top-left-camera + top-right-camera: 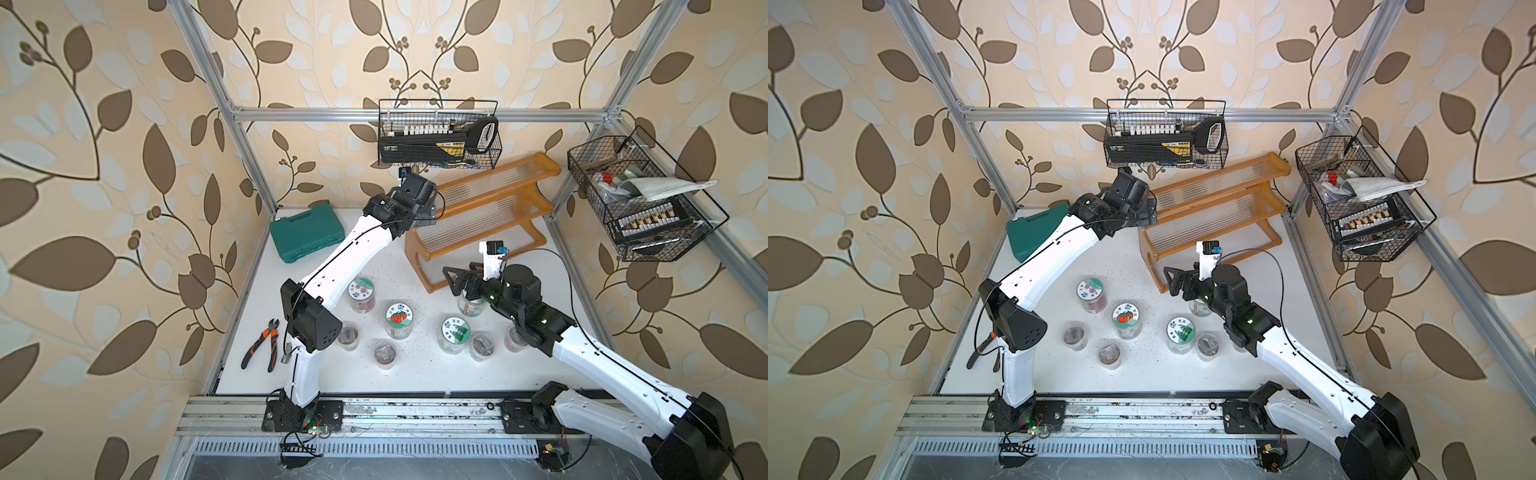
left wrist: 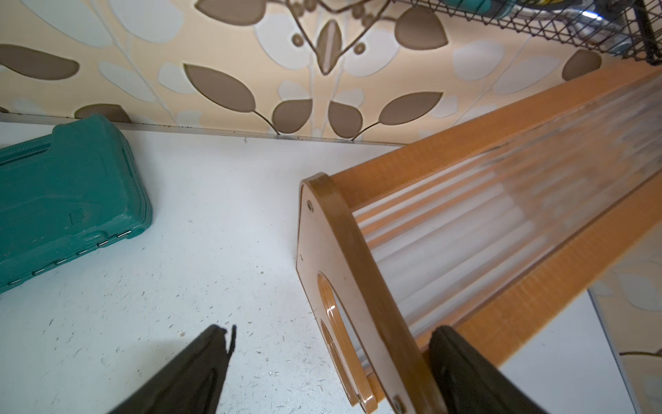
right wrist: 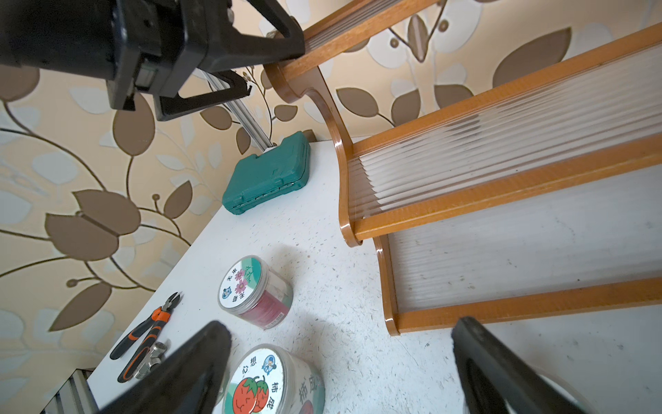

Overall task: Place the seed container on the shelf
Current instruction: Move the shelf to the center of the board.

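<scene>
The orange-brown stepped shelf (image 1: 486,208) stands at the back right of the white table. My left gripper (image 1: 430,216) is open at the shelf's left end. In the left wrist view its jaws straddle the shelf's curved side panel (image 2: 344,251) without gripping it. Several seed containers stand in front: lids with a flower (image 1: 361,291), tomatoes (image 1: 398,316) and green leaves (image 1: 455,330). My right gripper (image 1: 455,282) is open and empty above the table, near the shelf's front corner. Another container (image 1: 469,307) sits partly hidden under it. The tomato container (image 3: 265,383) lies by one right finger (image 3: 193,369).
A green tool case (image 1: 306,235) lies at the back left and orange-handled pliers (image 1: 264,343) at the front left. Small lidless jars (image 1: 384,352) stand near the front. Black wire baskets hang on the back wall (image 1: 438,133) and the right wall (image 1: 640,199). Loose seeds speckle the table.
</scene>
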Motion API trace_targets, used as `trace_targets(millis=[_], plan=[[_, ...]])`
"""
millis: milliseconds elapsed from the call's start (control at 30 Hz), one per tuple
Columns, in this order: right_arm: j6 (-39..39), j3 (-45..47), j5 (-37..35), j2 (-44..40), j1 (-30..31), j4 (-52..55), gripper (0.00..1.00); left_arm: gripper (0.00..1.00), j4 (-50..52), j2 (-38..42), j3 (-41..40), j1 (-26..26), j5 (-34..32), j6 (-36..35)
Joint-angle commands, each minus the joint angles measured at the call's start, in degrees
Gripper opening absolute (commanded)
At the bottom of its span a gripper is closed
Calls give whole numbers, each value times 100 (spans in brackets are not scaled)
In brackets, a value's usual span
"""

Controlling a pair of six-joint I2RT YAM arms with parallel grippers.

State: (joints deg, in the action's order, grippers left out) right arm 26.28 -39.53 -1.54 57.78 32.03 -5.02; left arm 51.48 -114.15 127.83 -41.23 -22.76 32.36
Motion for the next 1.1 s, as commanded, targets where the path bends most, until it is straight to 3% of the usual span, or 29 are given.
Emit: trace_targets(millis=[0, 267, 567, 1067], plan=[[-81, 59, -66, 22, 29, -95, 99, 81, 226, 42, 165, 76, -343, -66], [-79, 33, -83, 58, 23, -62, 99, 52, 171, 172, -10, 224, -387, -59], [-66, 59, -110, 19, 22, -61, 99, 29, 170, 373, -250, 579, -319, -53], [-36, 137, -167, -73, 24, -93, 99, 18, -282, 1020, -1234, 1436, 191, -713]])
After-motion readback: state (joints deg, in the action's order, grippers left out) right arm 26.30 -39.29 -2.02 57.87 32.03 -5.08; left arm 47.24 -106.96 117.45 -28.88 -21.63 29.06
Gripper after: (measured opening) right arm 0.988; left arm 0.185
